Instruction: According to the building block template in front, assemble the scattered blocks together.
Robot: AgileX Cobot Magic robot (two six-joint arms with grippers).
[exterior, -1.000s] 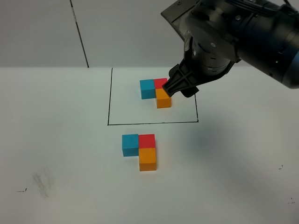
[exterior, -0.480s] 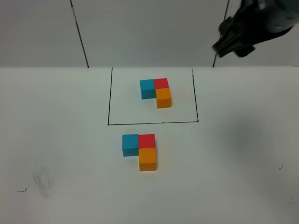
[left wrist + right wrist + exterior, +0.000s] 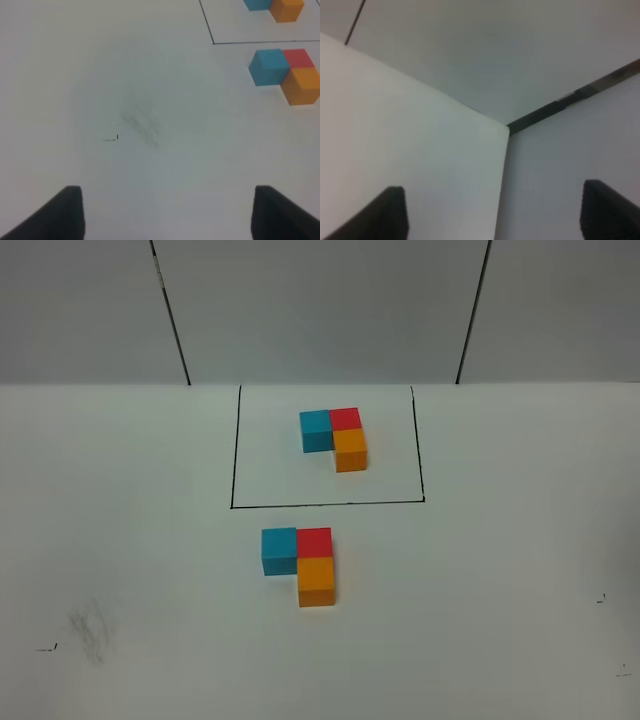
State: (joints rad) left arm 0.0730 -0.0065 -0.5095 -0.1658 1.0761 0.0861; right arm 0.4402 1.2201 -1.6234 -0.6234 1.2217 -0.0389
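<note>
Exterior high, cube count: six small matte cubes lie on the flat white table [image 3: 130,540], two cyan-blue, two red, two orange, in two L-shaped clusters of three.
Exterior high, template: the building block template [image 3: 334,438] sits in the upper part of a thin black drawn rectangle [image 3: 232,450]; its cyan-blue cube touches the red cube at 3 o'clock, and the orange cube touches the red one at 6 o'clock.
Exterior high, assembled set: the scattered blocks stand at 6 o'clock of the rectangle, just outside its near line. The unframed cyan-blue cube [image 3: 279,550] touches the unframed red cube [image 3: 314,542] at its 3 o'clock; the unframed orange cube [image 3: 316,582] touches that red cube at 6 o'clock. The shape matches the template.
Exterior high, arms: none in this view.
Exterior high, change: a second ago the right arm's black gripper hung over the template's red and orange cubes; half a second ago only its tip showed at the upper right; now it is gone from the picture. All six cubes lie where they lay.
Left wrist, count: two dark fingertips of the left gripper [image 3: 167,212] show, set wide apart and released, nothing between them, above bare table. A grey smudge [image 3: 142,122] and a small black tick mark [image 3: 111,139] lie ahead of it.
Left wrist, cubes: the unframed cluster and part of the template show at about 1 o'clock from the gripper, well apart from it.
Right wrist, count: two dark fingertips of the right gripper [image 3: 495,212] show, spread apart with nothing gripped, facing pale wall panels and a dark seam [image 3: 570,102]. No cubes show.
</note>
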